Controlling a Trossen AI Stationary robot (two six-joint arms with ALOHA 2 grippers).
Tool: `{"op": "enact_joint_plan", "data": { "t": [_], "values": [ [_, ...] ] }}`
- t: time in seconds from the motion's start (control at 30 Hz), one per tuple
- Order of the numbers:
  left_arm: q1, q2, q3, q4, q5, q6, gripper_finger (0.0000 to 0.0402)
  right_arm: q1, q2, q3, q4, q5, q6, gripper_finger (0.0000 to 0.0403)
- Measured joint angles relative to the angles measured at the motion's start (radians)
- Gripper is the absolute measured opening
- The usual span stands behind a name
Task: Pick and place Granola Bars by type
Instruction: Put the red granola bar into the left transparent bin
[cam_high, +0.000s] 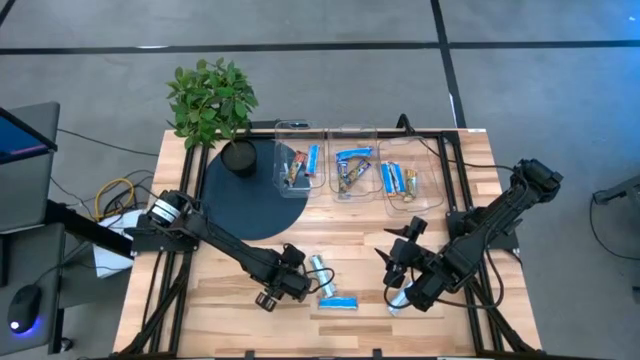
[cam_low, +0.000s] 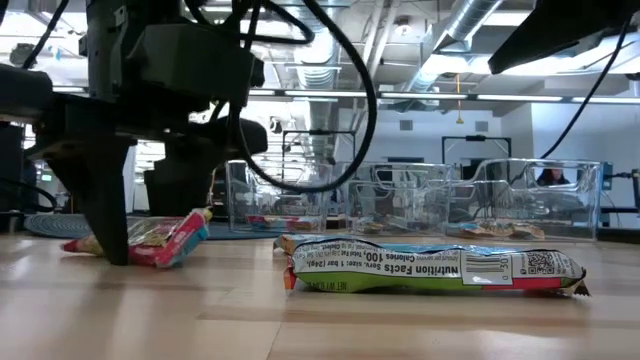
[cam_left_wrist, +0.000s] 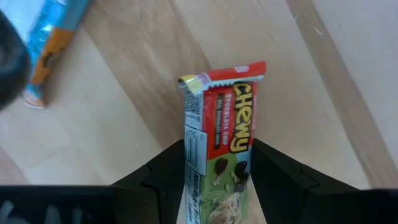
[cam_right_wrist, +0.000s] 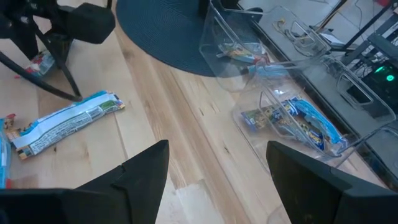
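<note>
Several granola bars (cam_high: 352, 170) are already sorted into tubs (cam_high: 352, 172); one is pinched by the left end effector (cam_left_wrist: 216, 186), others remain beside it; the right end effector (cam_right_wrist: 214, 171) is spread.

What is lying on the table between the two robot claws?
Between the left gripper and the right gripper, the high view shows a silvery bar and a blue bar on bare wood.

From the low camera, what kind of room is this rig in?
Probably an open lab or office-style workspace: exposed ceiling ducts and strip lights overhead, a grey tiled floor around the wooden table, and a mouse on a desk beside it.
</note>
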Motion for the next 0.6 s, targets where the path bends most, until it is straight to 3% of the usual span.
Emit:
{"op": "enact_joint_plan", "data": {
  "t": [0.6],
  "values": [
    [0.004,-0.001,0.001,-0.059,-0.027,-0.073,0.0167,0.000,0.001,0.000,0.008,0.000,0.010,0.0265]
  ]
}}
